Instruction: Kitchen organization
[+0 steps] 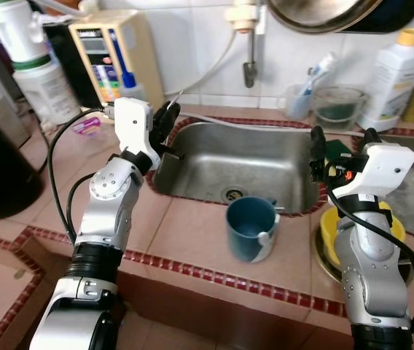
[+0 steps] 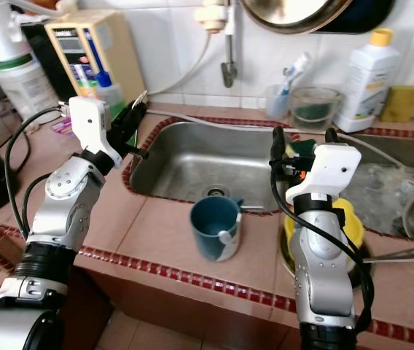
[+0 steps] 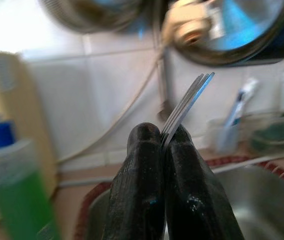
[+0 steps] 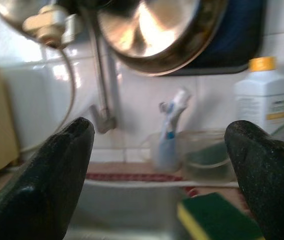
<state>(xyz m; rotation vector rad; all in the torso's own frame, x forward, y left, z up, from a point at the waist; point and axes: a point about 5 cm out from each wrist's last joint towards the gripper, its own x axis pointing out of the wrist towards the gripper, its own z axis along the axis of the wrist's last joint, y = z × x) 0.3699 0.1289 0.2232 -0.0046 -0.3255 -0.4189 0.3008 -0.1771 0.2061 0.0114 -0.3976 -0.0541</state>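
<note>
My left gripper [image 1: 167, 120] is raised over the sink's left rim, shut on a thin metal utensil [image 3: 189, 100] whose flat silver end sticks up past the fingertips [image 3: 147, 137]. My right gripper [image 1: 343, 137] hovers open and empty above the right rim of the steel sink [image 1: 265, 157], with a green and yellow sponge [image 4: 217, 215] just beyond it. A blue mug [image 1: 251, 227] with a white piece on its side stands on the tiled counter in front of the sink, between my two arms.
A tap [image 1: 249, 44] hangs over the sink, with pans on the wall above it. A cup holding a toothbrush [image 1: 302, 95], a glass bowl [image 1: 336, 106] and a white bottle [image 1: 393, 76] line the back ledge. A yellow bowl [image 1: 327, 230] lies by my right arm. A beige box [image 1: 108, 55] and jars stand left.
</note>
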